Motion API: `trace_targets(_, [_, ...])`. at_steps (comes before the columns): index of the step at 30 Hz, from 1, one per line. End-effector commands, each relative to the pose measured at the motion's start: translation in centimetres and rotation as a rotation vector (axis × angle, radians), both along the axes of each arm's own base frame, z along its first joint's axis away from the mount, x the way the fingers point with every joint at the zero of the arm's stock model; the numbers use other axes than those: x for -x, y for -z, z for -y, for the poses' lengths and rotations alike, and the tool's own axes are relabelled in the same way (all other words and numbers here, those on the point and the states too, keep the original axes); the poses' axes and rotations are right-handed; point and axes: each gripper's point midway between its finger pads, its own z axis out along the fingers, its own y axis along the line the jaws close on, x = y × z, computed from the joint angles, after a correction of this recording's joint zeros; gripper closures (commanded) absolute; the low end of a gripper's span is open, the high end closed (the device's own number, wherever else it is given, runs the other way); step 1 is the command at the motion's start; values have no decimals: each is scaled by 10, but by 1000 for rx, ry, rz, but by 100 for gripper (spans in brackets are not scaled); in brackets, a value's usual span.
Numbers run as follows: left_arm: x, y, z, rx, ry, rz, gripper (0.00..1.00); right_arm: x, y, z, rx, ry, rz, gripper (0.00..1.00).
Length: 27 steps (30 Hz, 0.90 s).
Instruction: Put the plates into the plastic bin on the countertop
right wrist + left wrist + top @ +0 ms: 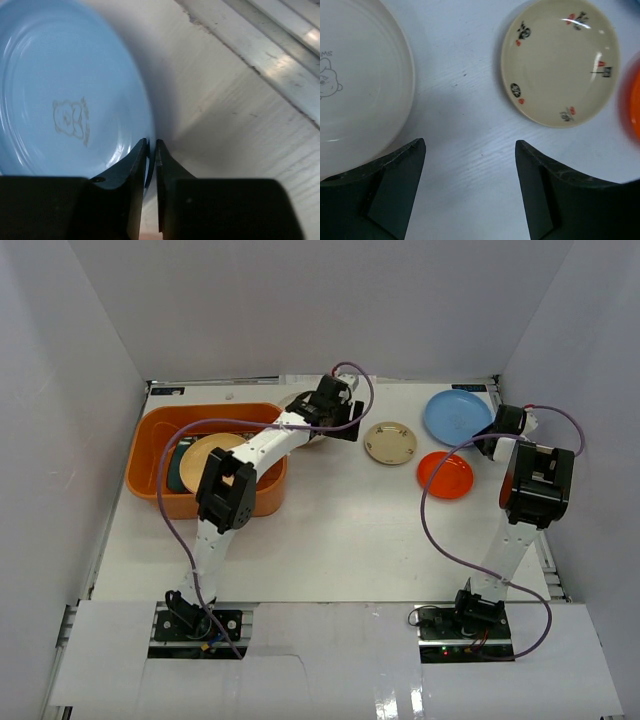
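Precariously, the right fingers (pixel 131 172) pinched the blue plate (pixel 65 100) by its rim, upper right of the overhead frame; lifting might slip it onto the desk (pixel 340 540). Left fingers (pixel 400 170) stood open.

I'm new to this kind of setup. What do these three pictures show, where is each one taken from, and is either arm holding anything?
Two robot arms are bolted at the near edge of a white table, and each ends in a two-finger gripper. The wide picture comes from a camera above and behind them. The other two come from cameras on the wrists, so the dark shapes at the bottom are the fingers.

An orange bin on the left holds a teal plate and a cream round plate. On the table lie a tan plate, an orange plate, a blue plate and a pale cartoon plate.

The left gripper is open over bare table and holds nothing. The right gripper is closed on the blue plate's rim.
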Motion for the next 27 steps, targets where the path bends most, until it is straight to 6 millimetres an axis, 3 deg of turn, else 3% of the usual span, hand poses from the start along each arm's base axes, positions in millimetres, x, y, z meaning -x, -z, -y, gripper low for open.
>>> trace_targets(1, [-22,-6,-15,-97,-82,60,16,-6,-15,-6,-25,3,85,87])
trace_targets(3, [-29,18,-19,-148,-104,52,12,-8,-23,-8,-37,-1,113,92])
trace_targets(10, [-46,54,-24,-216,-143,55,12,-6,-55,-19,-69,-34,213,92])
trace_targets(16, [-50,44,-13,-160,-114,97,17,-2,-73,-31,-84,-97,253,92])
trace_targets(17, [-48,28,-3,-107,-84,116,19,0,-71,-33,-86,-100,254,92])
trace_targets(19, [-40,26,0,-96,-57,131,20,2,-73,-32,-83,-101,259,92])
trace_targets(20, [-44,6,2,-85,-54,198,20,1,-74,-35,-89,-111,265,92])
trace_targets(23, [-54,7,-11,-161,-78,250,18,3,-74,-37,-98,-116,268,92])
trace_targets(27, [-66,22,-13,-216,-88,253,17,6,-74,-39,-95,-125,269,92])
